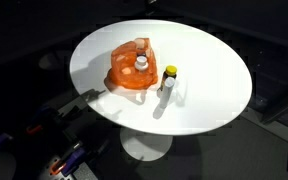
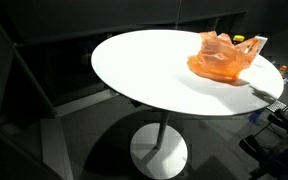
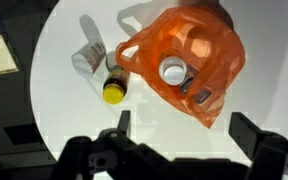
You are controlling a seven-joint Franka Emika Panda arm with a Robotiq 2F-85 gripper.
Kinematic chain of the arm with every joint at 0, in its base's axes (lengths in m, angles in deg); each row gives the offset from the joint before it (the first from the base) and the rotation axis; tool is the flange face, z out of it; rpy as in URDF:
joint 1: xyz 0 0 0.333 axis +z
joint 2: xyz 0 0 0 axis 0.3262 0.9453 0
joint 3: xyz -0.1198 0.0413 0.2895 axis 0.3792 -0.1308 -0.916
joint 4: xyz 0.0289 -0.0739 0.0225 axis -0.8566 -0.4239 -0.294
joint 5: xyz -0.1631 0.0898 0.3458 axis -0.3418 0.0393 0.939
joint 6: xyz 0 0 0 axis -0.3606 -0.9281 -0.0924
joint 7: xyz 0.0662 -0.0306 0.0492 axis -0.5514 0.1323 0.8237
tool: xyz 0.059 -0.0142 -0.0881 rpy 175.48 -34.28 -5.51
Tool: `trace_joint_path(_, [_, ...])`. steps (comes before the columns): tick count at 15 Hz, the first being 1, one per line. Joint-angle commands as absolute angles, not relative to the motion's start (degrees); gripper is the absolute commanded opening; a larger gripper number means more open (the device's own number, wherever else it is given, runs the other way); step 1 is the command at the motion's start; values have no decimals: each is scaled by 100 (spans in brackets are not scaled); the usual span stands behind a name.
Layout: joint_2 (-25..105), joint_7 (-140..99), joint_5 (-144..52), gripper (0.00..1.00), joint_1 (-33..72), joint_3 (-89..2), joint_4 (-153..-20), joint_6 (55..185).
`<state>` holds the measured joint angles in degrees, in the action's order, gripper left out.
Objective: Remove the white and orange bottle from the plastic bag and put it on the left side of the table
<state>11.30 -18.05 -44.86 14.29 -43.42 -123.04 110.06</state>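
An orange plastic bag (image 3: 189,45) lies on the round white table (image 3: 64,110). It shows in both exterior views (image 1: 129,72) (image 2: 222,60). Inside it stands a bottle whose round white cap (image 3: 172,71) shows through the opening, also in an exterior view (image 1: 141,62); its body is hidden by the bag. My gripper (image 3: 184,130) is open and empty, hovering well above the table just short of the bag. It is not visible in the second exterior view.
A brown bottle with a yellow cap (image 3: 113,88) (image 1: 169,78) and a white tube (image 3: 89,55) stand beside the bag. Small dark items (image 3: 199,96) sit inside the bag. The table edge (image 1: 234,110) drops to a dark floor.
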Motion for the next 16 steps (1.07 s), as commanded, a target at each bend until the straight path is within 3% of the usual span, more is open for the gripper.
trace_joint_path(1, [1776, -1760, -4834, 100, 1314, -4266, -12101, 11336])
trace_joint_path(16, [3849, -488, -4693, 100, 1433, -4455, -11267, 11464])
